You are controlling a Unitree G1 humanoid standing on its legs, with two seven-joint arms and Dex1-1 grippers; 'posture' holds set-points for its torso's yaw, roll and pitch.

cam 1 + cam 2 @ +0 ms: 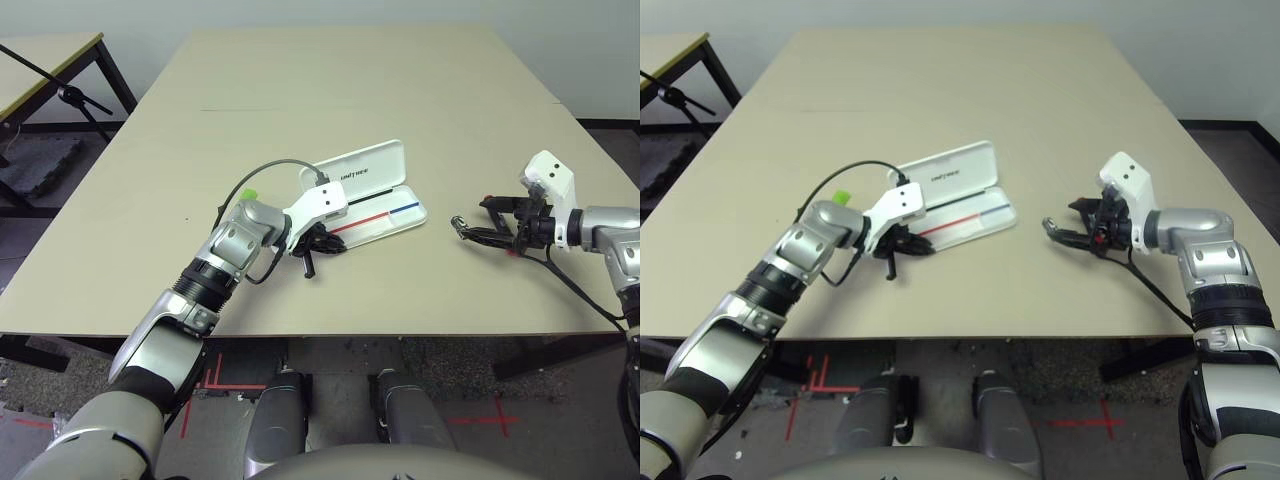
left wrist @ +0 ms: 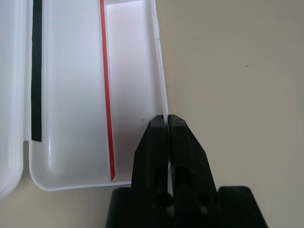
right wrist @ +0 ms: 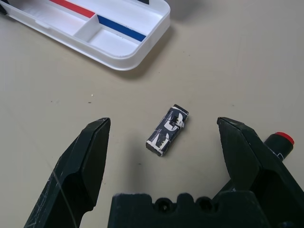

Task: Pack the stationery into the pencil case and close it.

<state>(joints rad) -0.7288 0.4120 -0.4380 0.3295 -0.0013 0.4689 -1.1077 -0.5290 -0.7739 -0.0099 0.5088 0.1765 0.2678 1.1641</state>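
Pinching the near wall of the open pencil case [image 2: 159, 85], the left gripper [image 2: 167, 124] is clamping its black fingers on that thin white rim at the red-striped end. The right gripper [image 3: 164, 130] is hanging spread wide, with the small silver-and-black piece [image 3: 167, 129] lying on the table between its fingers and the red marker [image 3: 280, 142] just beside one finger. The compartments in view are sitting empty, so packing and closing are both looking undone. The lid is reading "UNITREE" [image 1: 354, 172].

Left gripper [image 1: 316, 243] pinched tight, angled down and rightward, forearm bent inward. Right gripper [image 3: 164, 137] spread wide, tilted down toward the left.
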